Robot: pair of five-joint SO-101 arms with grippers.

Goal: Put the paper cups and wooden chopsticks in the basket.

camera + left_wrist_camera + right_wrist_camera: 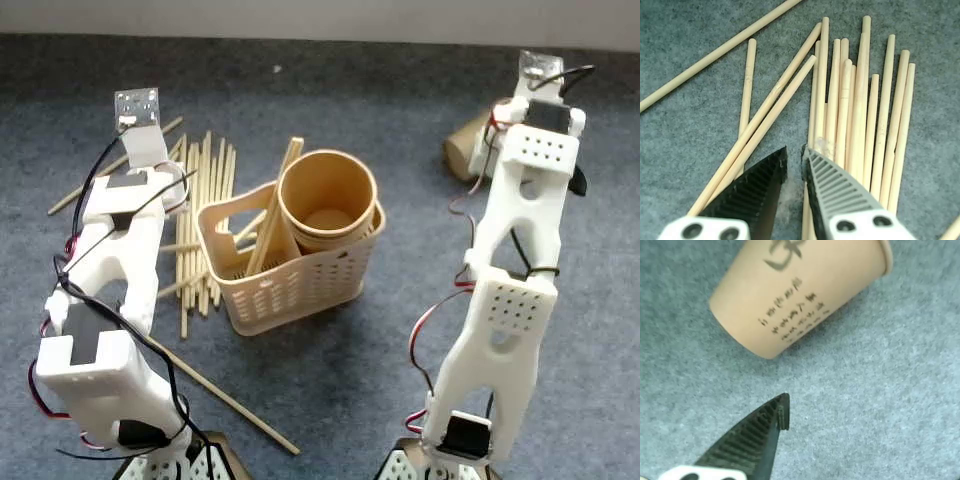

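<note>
A cream plastic basket [300, 285] stands mid-table and holds stacked paper cups [328, 200] and a few chopsticks [268, 225]. Left of it lies a pile of loose wooden chopsticks [203, 190] [855, 100]. My left gripper [138, 115] [795, 155] hovers low over the pile's left side, its jaws a narrow gap apart with carpet and a chopstick showing between them. Another paper cup [466, 150] [800, 290] lies on its side at the far right. My right gripper [540, 75] is just beside the cup, open, with one black finger [767, 432] showing short of it.
One long chopstick [235, 405] lies diagonally near the left arm's base, and another [75, 195] points out to the far left. Grey carpet covers the table. Open floor lies between the basket and the right arm.
</note>
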